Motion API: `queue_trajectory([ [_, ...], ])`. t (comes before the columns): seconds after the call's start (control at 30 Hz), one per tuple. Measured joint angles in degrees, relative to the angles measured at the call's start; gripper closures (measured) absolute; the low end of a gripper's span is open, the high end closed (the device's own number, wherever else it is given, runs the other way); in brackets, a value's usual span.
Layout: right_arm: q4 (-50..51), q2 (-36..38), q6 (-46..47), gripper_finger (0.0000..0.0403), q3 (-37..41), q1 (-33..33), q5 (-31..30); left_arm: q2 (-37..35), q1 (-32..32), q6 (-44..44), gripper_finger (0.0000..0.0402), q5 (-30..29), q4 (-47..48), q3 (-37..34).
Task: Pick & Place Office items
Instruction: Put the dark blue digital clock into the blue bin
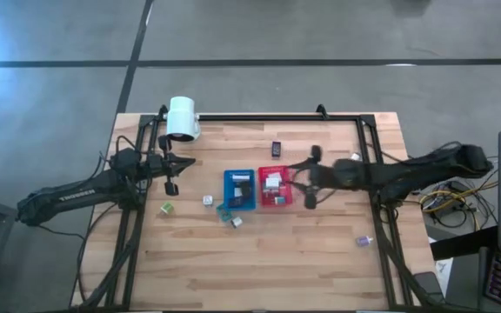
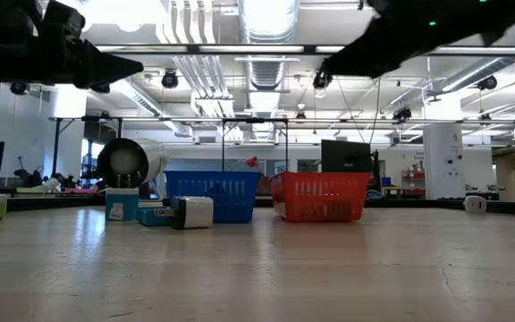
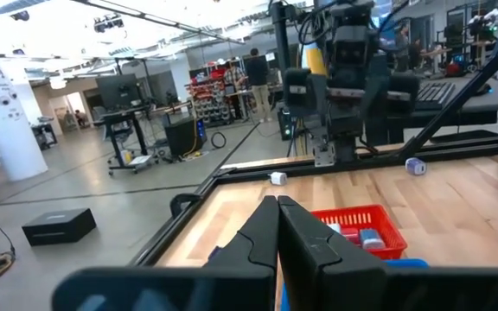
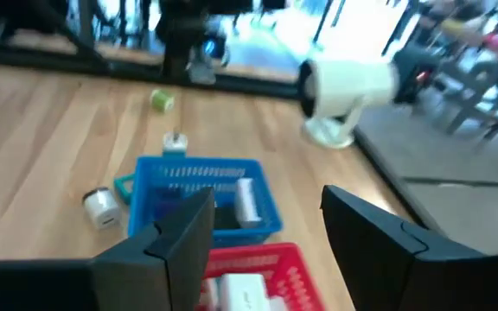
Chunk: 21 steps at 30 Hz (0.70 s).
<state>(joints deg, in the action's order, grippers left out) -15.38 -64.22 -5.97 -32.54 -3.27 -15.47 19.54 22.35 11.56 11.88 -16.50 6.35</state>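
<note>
My right gripper [image 1: 310, 176] moves away with jaws half open, closing and empty, from beside the red plastic mesh tray [image 1: 275, 189], likely after a drop there. Trayed white pieces sit under it. The blue mesh tray [image 1: 239, 189] touches the red one. Loose items lie farther off: green block [image 1: 167, 208], white block [image 1: 207, 200], small dark block [image 1: 277, 149]. My left gripper [image 1: 171, 187] waits pinched, empty.

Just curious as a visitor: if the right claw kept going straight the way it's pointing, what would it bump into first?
Probably my left arm across the table, after passing over the red basket and the blue basket beyond it. Its height is hard to judge.
</note>
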Motion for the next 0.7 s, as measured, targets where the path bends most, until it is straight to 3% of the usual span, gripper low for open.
queue_trajectory([
  [0.13, -0.5, 12.2, 0.2, 0.0223, 7.2, 0.2, -1.1, 0.0, 0.0, -0.7, 0.039, 0.1, -0.1, 0.0],
  [0.3, -4.8, 26.4, -3.4, 0.0294, 15.6, 0.1, 6.3, 0.0, 0.0, -0.7, 0.039, 0.1, -0.1, 0.0],
  [0.5, -7.8, 39.8, -5.0, 0.037, 22.6, 0.2, 6.6, 0.1, 0.0, -0.9, 0.039, 0.1, -0.2, 0.0],
  [0.7, -7.5, 48.5, -7.1, 0.0394, 26.1, 0.2, 6.5, 0.1, 0.0, -0.9, 0.039, 0.1, -0.2, 0.0],
])
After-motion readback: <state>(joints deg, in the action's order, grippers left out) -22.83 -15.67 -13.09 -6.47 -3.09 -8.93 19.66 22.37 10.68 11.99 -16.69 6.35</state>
